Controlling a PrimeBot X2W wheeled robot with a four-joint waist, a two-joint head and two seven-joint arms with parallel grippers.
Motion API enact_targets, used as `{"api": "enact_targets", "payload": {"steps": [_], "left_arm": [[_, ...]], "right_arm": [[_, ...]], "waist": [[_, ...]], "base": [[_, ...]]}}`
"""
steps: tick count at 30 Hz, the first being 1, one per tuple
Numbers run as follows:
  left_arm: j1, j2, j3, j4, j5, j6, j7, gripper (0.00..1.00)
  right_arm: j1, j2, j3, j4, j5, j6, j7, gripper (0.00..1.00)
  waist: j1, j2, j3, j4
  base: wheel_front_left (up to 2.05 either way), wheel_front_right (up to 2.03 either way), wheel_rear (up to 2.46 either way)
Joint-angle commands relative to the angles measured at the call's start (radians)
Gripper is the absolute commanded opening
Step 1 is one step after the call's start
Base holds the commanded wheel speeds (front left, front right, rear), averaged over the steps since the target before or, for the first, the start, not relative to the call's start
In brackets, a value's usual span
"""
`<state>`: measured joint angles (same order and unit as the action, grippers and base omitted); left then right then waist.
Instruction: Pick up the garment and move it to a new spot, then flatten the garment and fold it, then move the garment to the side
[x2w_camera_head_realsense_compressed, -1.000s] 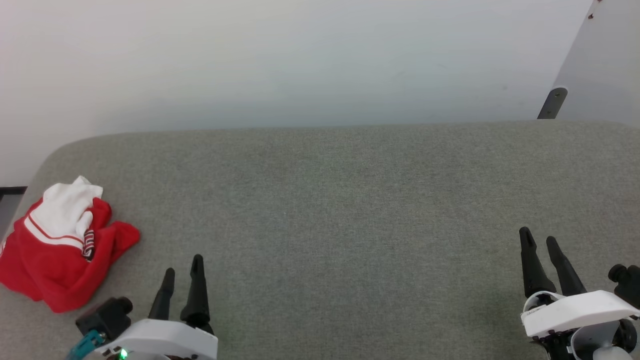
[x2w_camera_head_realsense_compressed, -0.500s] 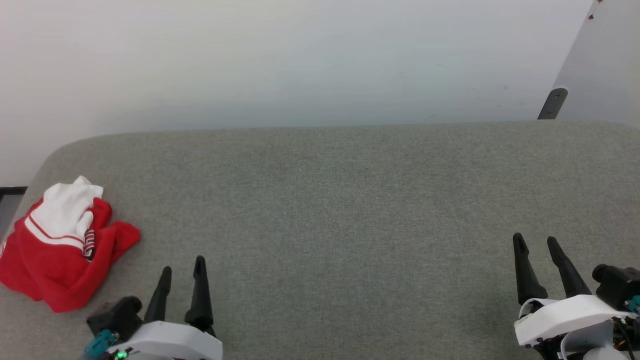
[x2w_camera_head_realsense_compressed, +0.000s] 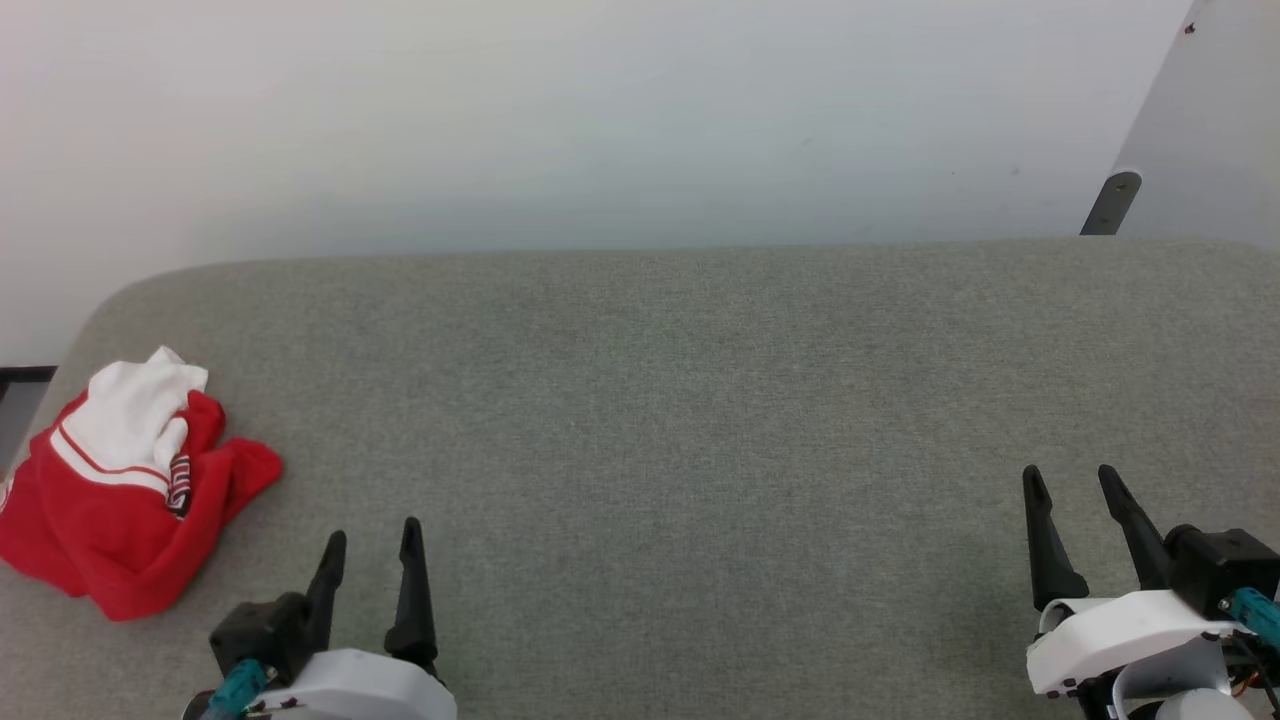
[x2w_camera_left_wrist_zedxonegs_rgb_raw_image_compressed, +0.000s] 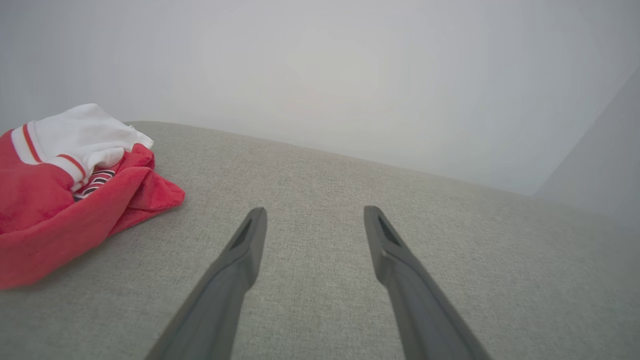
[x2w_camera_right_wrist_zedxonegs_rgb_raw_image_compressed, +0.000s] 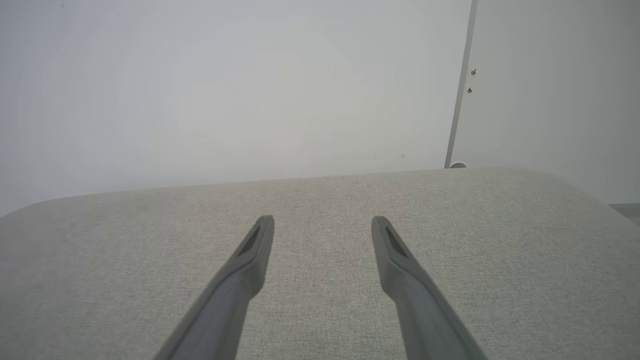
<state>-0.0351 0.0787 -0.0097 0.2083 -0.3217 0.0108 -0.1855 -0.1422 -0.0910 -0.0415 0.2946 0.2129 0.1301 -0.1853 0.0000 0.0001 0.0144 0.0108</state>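
Grey fabric-covered counter (x2w_camera_head_realsense_compressed: 700, 380) meets a pale wall (x2w_camera_head_realsense_compressed: 600, 120). The crumpled red-and-white T-shirt (x2w_camera_head_realsense_compressed: 100, 530) lies at its left edge, near the left end effector (x2w_camera_head_realsense_compressed: 372, 535), released and empty. The right end effector (x2w_camera_head_realsense_compressed: 1068, 475), likewise released, hovers well apart.

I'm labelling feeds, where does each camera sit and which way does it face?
Head view: on the head, facing down at the cushion; left pincer, right pincer at bottom.
Left wrist view: on that wrist, along its open pincer; garment at left.
Right wrist view: on that wrist, along its open pincer toward the wall.
Shared: head and left wrist show the garment.
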Motion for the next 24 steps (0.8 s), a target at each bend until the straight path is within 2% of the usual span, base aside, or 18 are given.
{"api": "enact_targets", "payload": {"steps": [1, 24], "left_arm": [[-0.007, 0.007, -0.003, -0.004, 0.027, 0.008, -0.010, 1.00], [0.006, 0.005, -0.014, 0.007, 0.195, 0.001, -0.057, 1.00]], "right_arm": [[-0.017, 0.001, -0.003, -0.004, -0.033, 0.001, -0.010, 1.00], [-0.015, 0.019, -0.022, 0.004, -0.138, 0.001, -0.057, 1.00]], "waist": [[0.0000, -0.0001, 0.000, 0.001], [0.0000, -0.0001, 0.001, 0.003]], "base": [[0.00, 0.00, 0.00], [0.00, 0.00, 0.00]]}}
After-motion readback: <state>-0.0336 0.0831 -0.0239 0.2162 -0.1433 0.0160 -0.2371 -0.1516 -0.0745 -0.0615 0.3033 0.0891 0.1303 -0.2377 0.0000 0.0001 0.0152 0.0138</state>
